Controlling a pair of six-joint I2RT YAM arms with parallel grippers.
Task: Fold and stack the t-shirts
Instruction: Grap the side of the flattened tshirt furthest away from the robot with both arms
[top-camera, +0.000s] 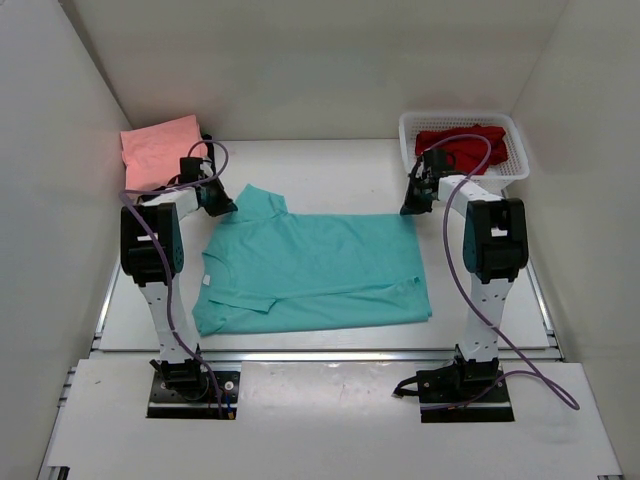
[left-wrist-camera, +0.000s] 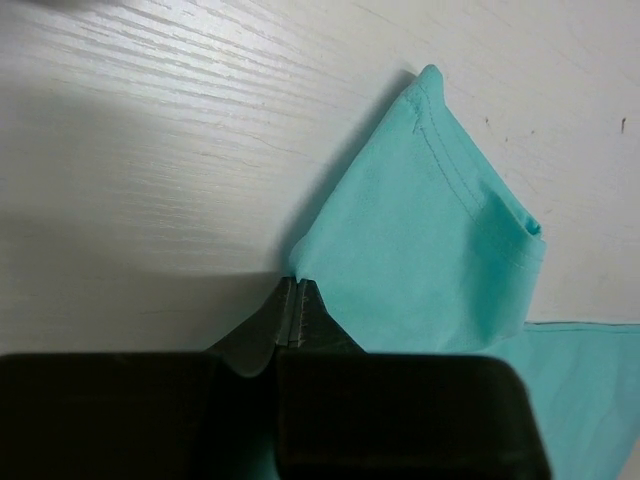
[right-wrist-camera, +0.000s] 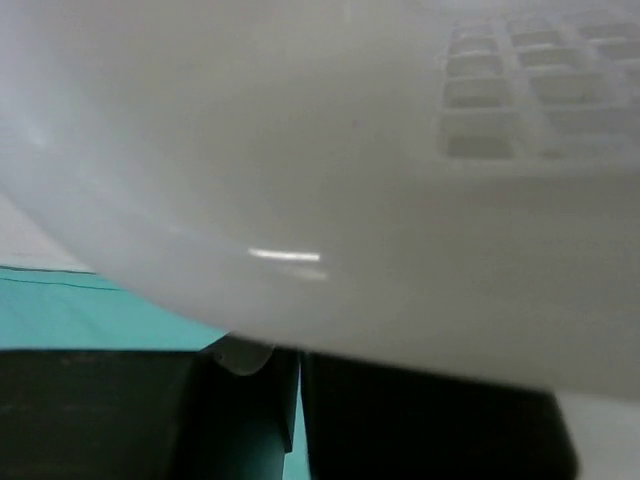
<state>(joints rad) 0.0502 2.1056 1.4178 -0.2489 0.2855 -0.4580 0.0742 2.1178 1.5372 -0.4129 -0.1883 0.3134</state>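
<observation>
The teal t-shirt (top-camera: 320, 270) lies partly folded between both arms. The left gripper (top-camera: 222, 207) pinches its far left sleeve. The right gripper (top-camera: 408, 210) sits clenched at its far right corner, hold on cloth unclear.

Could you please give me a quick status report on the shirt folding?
Left tool shut on teal t-shirt, far left corner. Right tool shut at its far right corner, grip unclear. Basket close beside it.
</observation>
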